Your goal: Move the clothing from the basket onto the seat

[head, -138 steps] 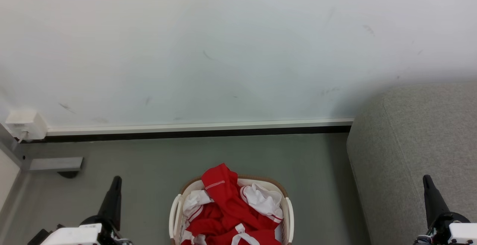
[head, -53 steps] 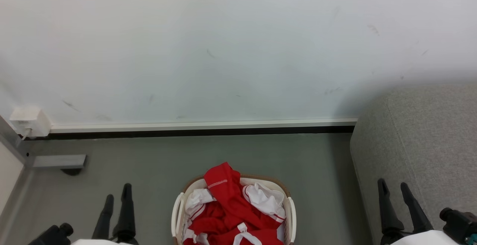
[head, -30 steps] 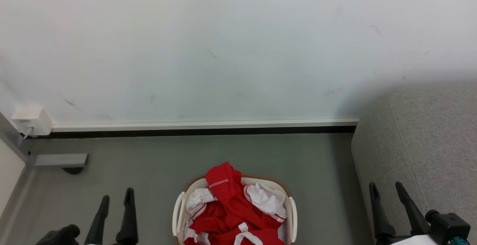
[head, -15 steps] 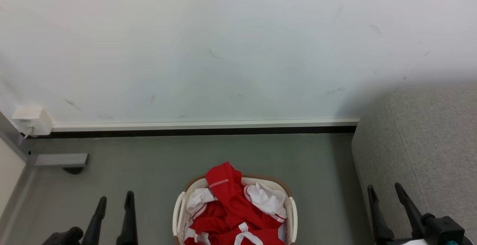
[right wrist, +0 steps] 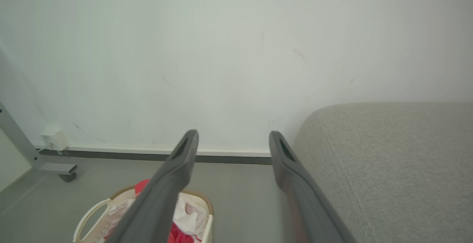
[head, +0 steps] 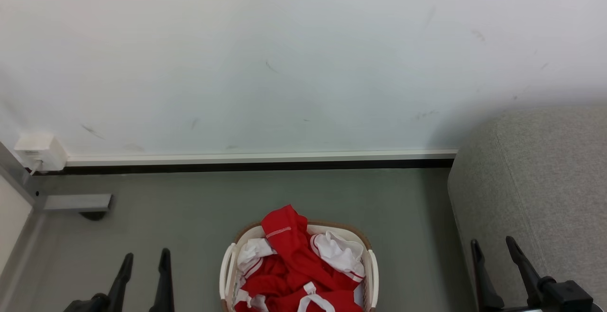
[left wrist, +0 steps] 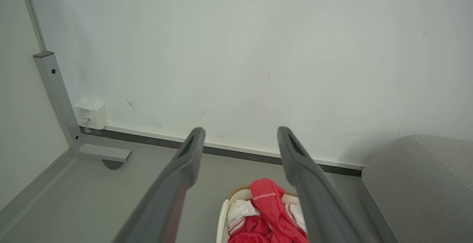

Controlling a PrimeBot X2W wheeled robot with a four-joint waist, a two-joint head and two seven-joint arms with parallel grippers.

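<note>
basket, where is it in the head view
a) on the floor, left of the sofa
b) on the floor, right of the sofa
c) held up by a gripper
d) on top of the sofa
a: the basket stands on the floor, with a gap of bare floor between it and the sofa at the right of the head view.

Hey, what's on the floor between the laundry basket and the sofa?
Nothing: the head view shows a bare strip of grey floor between the basket and the seat.
</note>
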